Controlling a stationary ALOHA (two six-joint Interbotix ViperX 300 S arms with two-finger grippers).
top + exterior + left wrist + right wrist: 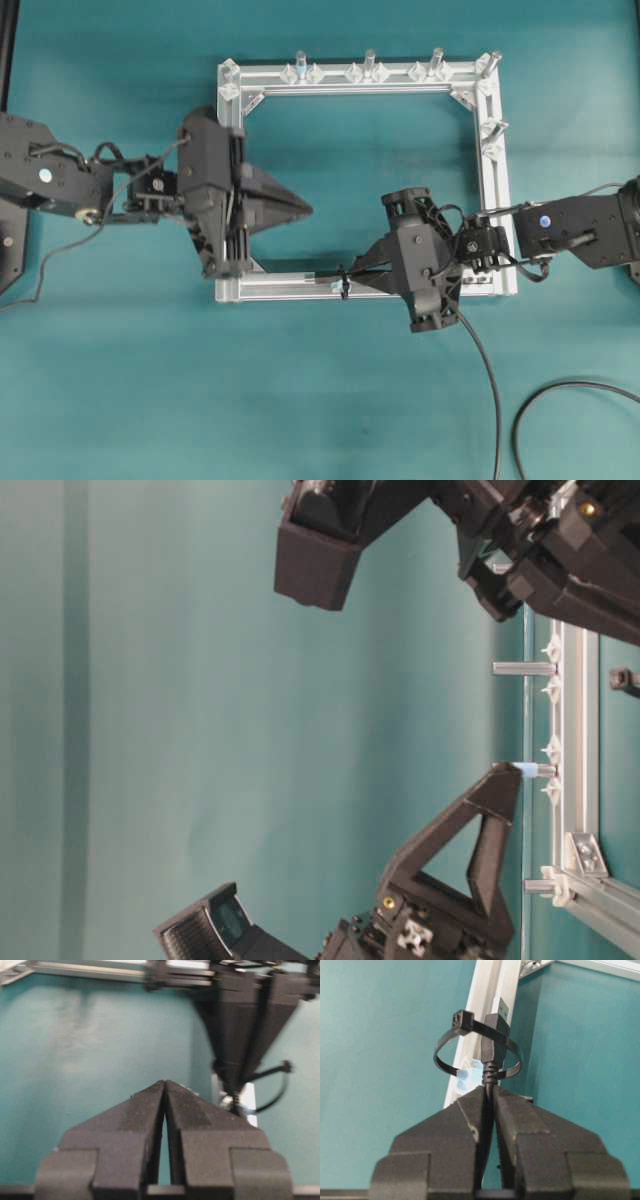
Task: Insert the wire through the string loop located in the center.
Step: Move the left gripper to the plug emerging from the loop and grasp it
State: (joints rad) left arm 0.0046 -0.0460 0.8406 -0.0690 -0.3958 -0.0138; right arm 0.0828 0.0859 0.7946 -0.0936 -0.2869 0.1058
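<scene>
Both your grippers are pressed together: right gripper (489,1091) pinching the wire (493,1045) inside the string loop (451,1040), left gripper (164,1085) holding nothing

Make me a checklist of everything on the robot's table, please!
Surface: teal table top, bare where it shows.
Job's things: wire plug pokes through the string loop on the frame's front bar.
Clutter: square silver frame with upright pegs.
Grippers: right gripper shut on the wire just behind the plug; left gripper shut, holding nothing, inside the frame.
Cables: the wire trails off the table's near edge; thin grey cable by the left arm.
Surroundings: nothing seen.
</scene>
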